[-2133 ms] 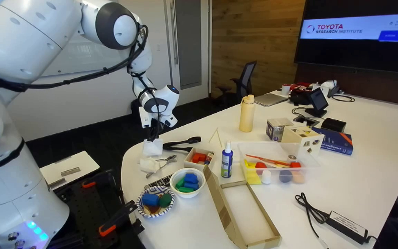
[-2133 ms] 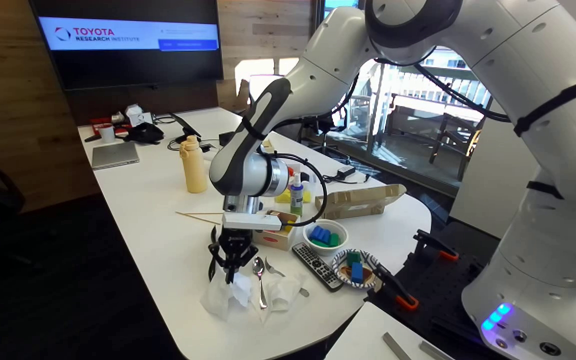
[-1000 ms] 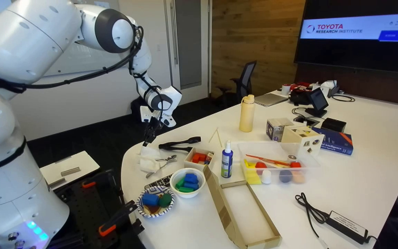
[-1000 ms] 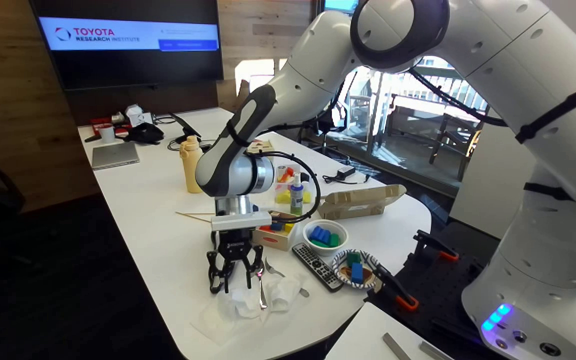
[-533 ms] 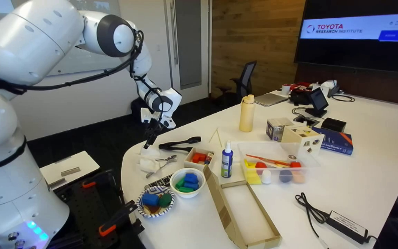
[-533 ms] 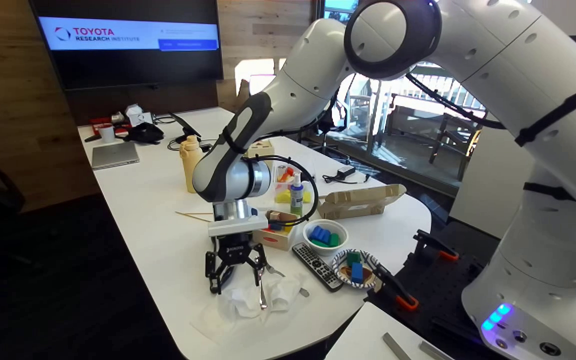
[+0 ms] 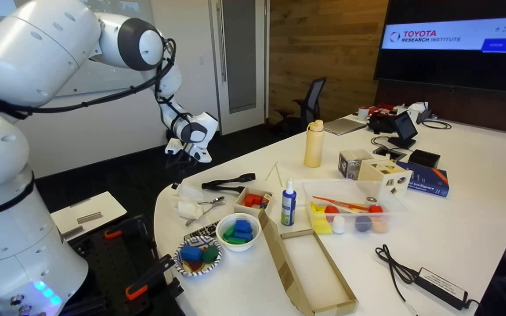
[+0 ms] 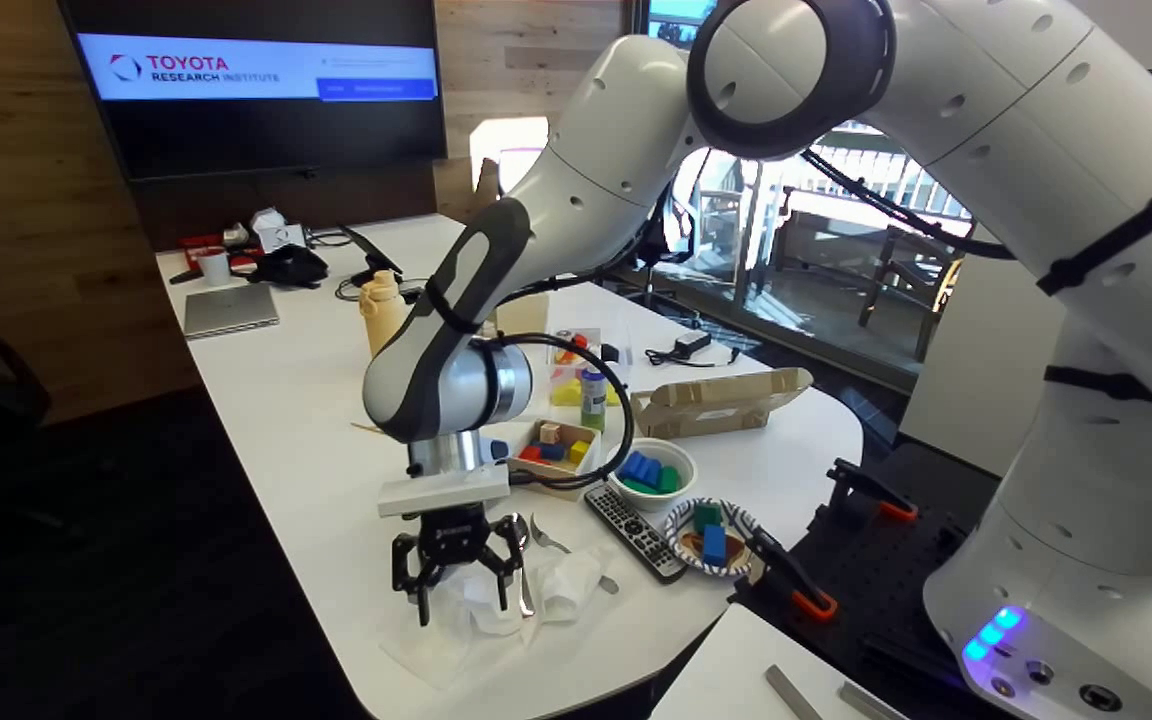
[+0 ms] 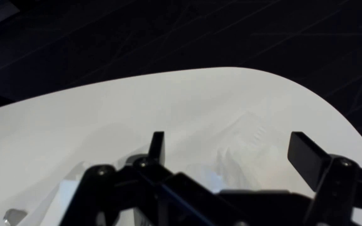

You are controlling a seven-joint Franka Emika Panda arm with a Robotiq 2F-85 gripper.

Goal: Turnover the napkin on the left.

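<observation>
In an exterior view, the left napkin (image 8: 451, 637) is lying left of the spoon (image 8: 526, 600), flat part pointing near-left, creases hiding its long axis. The arm (image 8: 596, 150) is arching from the right, its down-pointing gripper (image 8: 463, 606) hanging near the napkin, fingers (image 9: 308, 159) standing wide apart.

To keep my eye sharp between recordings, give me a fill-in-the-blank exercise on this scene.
On the gripper, the jaws are not shut but ____.
The white bowl holds blocks in blue and ____.
The wall screen reads "____ Research Institute".
Near the white napkins, the cutlery is a fork and a ____.

Missing words: open; green; Toyota; spoon.
</observation>
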